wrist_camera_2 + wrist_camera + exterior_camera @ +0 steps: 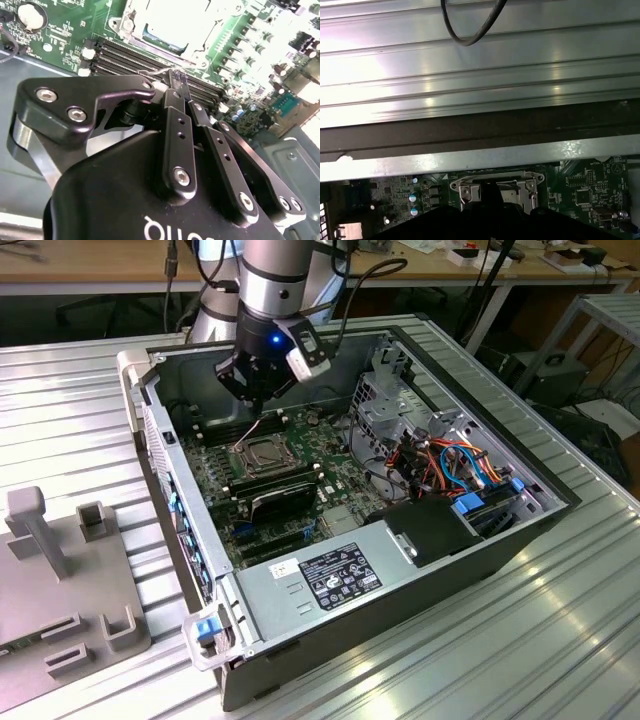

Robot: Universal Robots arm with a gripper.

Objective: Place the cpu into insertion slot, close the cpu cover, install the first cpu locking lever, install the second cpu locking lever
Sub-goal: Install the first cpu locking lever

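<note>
**Chip seated, cover looks down, levers not yet locked**

Your cpu [172, 15] sits in the insertion slot [262, 453], near the middle of the green motherboard [65, 25] inside the open computer case [420, 580]. In the second wrist view its pale metal top shows through the window of the cpu cover [134, 22], which appears to lie flat over it. I judge the first two steps done, though glare on the metal keeps me from being sure the cover is fully down.

The levers are what remains. In the exterior view a thin wire locking lever [248, 434] rises at a slant from the slot toward the gripper [256, 400], so it is not latched. I cannot make out how the second lever stands.

Your gripper [178, 79] hangs just past the far side of the slot, over the black memory slots [135, 55], with its fingers brought together at the tips. The lever's wire end runs right up to those tips. You cannot tell from here whether it is pinched between them or only touching.

The case stands on the ribbed metal tabletop [500, 660]. A grey fixture block [60, 570] lies well apart at the exterior view's left.
</note>
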